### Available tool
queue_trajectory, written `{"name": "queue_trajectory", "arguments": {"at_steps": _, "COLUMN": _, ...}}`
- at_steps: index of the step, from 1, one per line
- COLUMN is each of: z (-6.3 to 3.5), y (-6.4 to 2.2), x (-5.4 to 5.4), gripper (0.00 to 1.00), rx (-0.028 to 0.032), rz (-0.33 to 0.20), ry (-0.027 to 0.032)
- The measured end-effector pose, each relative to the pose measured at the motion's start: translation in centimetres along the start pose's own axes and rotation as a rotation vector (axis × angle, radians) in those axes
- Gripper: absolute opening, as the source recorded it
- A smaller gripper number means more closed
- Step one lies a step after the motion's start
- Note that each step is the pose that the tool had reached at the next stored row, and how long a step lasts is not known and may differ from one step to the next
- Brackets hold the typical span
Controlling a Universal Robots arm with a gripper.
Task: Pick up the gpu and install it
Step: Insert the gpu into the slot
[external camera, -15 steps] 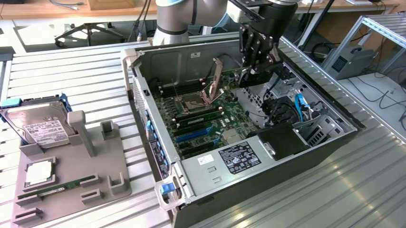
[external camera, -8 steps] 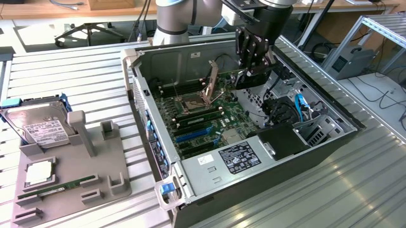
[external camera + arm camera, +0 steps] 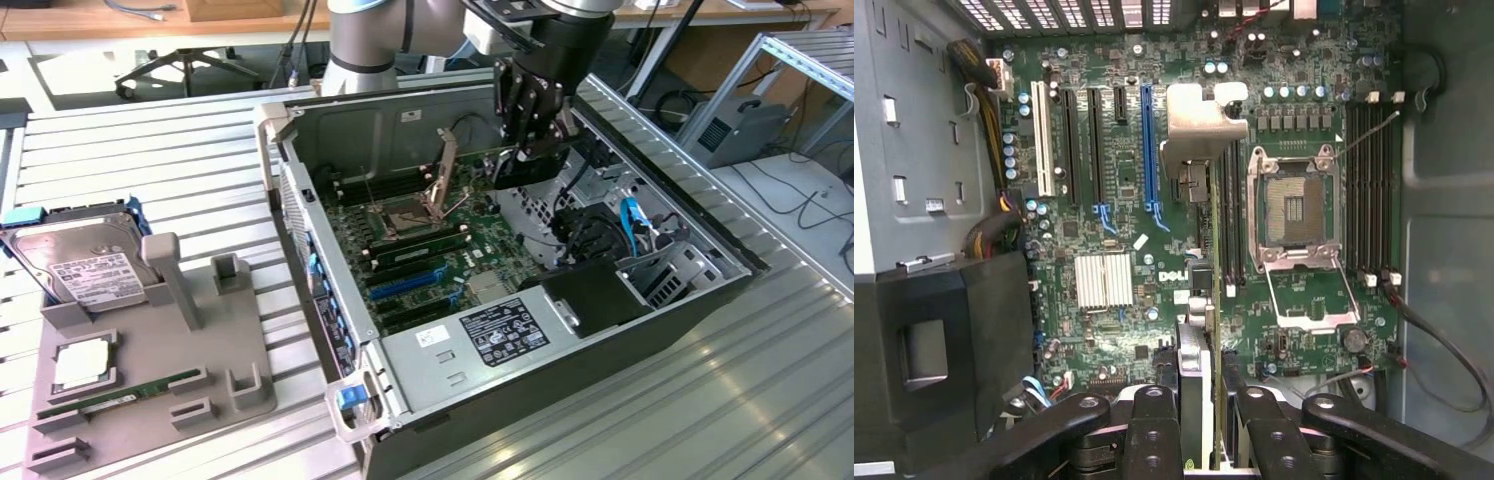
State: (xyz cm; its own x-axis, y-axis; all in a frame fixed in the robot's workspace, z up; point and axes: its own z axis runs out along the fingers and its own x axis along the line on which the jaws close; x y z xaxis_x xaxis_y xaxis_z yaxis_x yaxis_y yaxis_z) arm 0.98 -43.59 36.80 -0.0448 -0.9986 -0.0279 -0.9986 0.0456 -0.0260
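Observation:
My gripper (image 3: 531, 150) hangs over the far part of the open computer case (image 3: 296, 190), shut on the gpu (image 3: 518, 172), a dark card held edge-down above the motherboard (image 3: 441, 250). In the wrist view the gpu (image 3: 1199, 125) is seen edge-on, its pale metal bracket at the far end, running from between my gripper's (image 3: 1204, 378) fingers out over the board. It lies between the long blue slot (image 3: 1147, 150) and the processor socket (image 3: 1294, 205), clear of the board.
A grey parts tray (image 3: 200, 370) on the exterior view's left carries a silver hard drive (image 3: 83, 265), a processor (image 3: 83, 362) and a green memory stick (image 3: 120, 395). The power supply (image 3: 494, 335) and cables (image 3: 627, 225) crowd the case's near and right parts.

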Motion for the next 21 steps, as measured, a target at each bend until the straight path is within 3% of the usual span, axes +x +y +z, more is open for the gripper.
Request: {"name": "queue_trajectory", "arguments": {"at_steps": 21, "z": 0.26, "y": 0.53, "x": 0.18, "gripper": 0.27, "rx": 0.0000, "rz": 0.000, "ry": 0.0000}}
